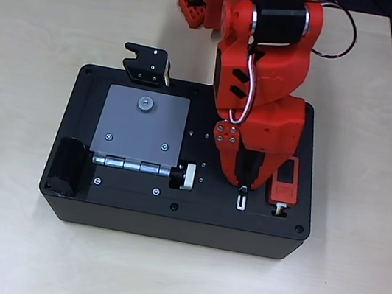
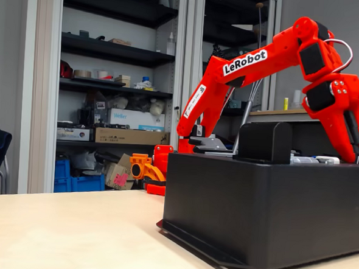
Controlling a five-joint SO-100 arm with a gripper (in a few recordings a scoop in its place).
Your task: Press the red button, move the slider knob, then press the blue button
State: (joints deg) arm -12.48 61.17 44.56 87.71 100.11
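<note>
seemingly mid-task, at the slider step: gripper (image 1: 244, 178) down at the top of the slider knob (image 1: 242, 192) in its slot on the black box (image 1: 169, 221); jaws shut. buttons hidden, presses unconfirmed.

Workshop or lab, cluttered storage shelves (image 2: 117, 63), boxes (image 2: 130, 136)

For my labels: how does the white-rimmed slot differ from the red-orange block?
The slot is narrow and white-rimmed; the block is wider, red-orange with a dark screen. The gripper is over the slot's end, not the block. Both sit on the black box.
</note>
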